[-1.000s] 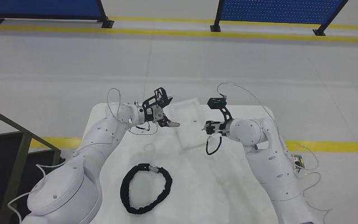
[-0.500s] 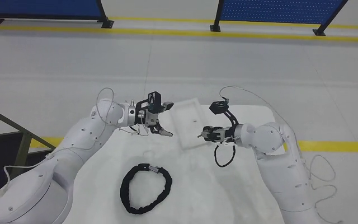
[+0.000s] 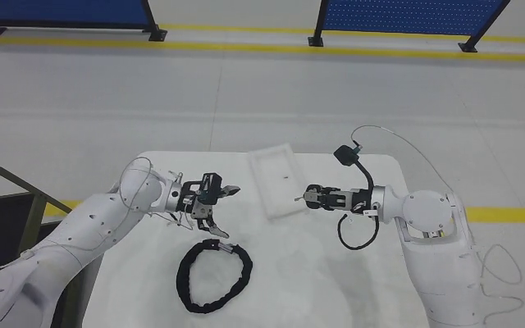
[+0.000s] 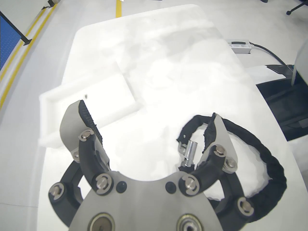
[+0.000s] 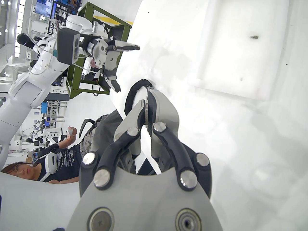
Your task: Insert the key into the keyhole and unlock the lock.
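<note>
The left pincer hangs over the bench with its jaws spread wide and nothing between them. One of its fingers is close above the lock, a black sleeved loop lying flat on the bench on the robot's left side. The finger is right by the lock's shiny metal barrel, where the loop's two ends meet. Whether it touches the lock cannot be told. From the left wrist the loop curves away behind that finger.

The right pincer is out over the middle of the bench, well apart from the lock, just beside the edge of a shallow white tray. Its jaws are closed tight on the key, a thin flat metal piece pinched edge-on between the pads. In the right wrist view the pincer points toward the lock and the left pincer beyond it. The tray lies to one side, with a small dark speck on its floor.
</note>
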`<state>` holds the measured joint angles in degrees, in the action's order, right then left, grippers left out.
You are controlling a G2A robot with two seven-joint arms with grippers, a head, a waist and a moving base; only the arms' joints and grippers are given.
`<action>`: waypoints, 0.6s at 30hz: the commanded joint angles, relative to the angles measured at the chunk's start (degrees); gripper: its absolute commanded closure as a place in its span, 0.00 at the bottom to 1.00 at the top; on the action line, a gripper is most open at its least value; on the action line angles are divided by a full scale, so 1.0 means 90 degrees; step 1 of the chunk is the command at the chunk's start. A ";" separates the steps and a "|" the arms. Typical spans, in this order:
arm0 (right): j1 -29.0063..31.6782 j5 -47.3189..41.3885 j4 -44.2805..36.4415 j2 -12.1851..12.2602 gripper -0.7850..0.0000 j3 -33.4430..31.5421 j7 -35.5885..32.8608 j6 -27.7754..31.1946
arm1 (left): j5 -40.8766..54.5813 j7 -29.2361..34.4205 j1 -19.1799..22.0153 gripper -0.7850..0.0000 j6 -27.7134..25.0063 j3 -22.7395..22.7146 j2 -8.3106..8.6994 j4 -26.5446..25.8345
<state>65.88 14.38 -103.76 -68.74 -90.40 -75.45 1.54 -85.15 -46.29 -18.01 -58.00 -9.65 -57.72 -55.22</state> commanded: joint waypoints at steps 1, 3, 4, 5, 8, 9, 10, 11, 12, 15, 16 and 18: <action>-0.0004 0.0003 0.0005 -0.0001 1.00 0.0004 0.0001 -0.0001 | 0.0009 0.0001 -0.0119 0.00 0.0000 -0.0010 0.0158 -0.0029; -0.0004 0.0003 0.0005 -0.0001 1.00 0.0004 0.0001 -0.0001 | -0.0048 0.0001 -0.0230 0.00 0.0000 -0.0010 0.0232 -0.0179; -0.0004 0.0003 0.0005 -0.0001 1.00 0.0004 0.0001 -0.0001 | -0.0091 0.0012 -0.0283 0.00 0.0000 -0.0010 0.0256 -0.0215; -0.0004 0.0003 0.0005 -0.0001 1.00 0.0004 0.0001 -0.0001 | -0.0216 0.0066 -0.0324 0.00 0.0000 -0.0010 0.0271 -0.0268; -0.0004 0.0003 0.0005 -0.0001 1.00 0.0004 0.0001 -0.0001 | -0.0474 0.0025 -0.0494 0.00 0.0000 -0.0010 0.0311 -0.0268; -0.0004 0.0003 0.0005 -0.0001 1.00 0.0004 0.0001 -0.0001 | -0.0660 0.0066 -0.0515 0.00 0.0000 -0.0010 0.0324 -0.0265; -0.0004 0.0003 0.0005 -0.0001 1.00 0.0004 0.0001 -0.0001 | -0.0779 0.0034 -0.0549 0.00 0.0000 -0.0010 0.0338 -0.0265; -0.0004 0.0003 0.0005 -0.0001 1.00 0.0004 0.0001 -0.0001 | -0.0825 0.0001 -0.0589 0.00 0.0000 -0.0010 0.0351 -0.0249; -0.0004 0.0003 0.0005 -0.0001 1.00 0.0004 0.0001 -0.0001 | -0.0920 0.0006 -0.0615 0.00 0.0000 -0.0010 0.0362 -0.0226; -0.0004 0.0003 0.0005 -0.0001 1.00 0.0004 0.0001 -0.0001 | -0.1131 0.0083 -0.0682 0.00 0.0000 -0.0010 0.0338 -0.0145; -0.0004 0.0003 0.0005 -0.0001 1.00 0.0004 0.0001 -0.0001 | -0.1166 0.0115 -0.0694 0.00 0.0000 -0.0010 0.0311 -0.0116; -0.0004 0.0003 0.0005 -0.0001 1.00 0.0004 0.0001 -0.0001 | -0.1227 0.0181 -0.0692 0.00 0.0000 -0.0010 0.0236 -0.0080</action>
<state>65.85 14.40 -103.71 -68.76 -90.37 -75.45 1.54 -95.96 -44.90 -24.26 -58.00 -9.74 -55.19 -56.12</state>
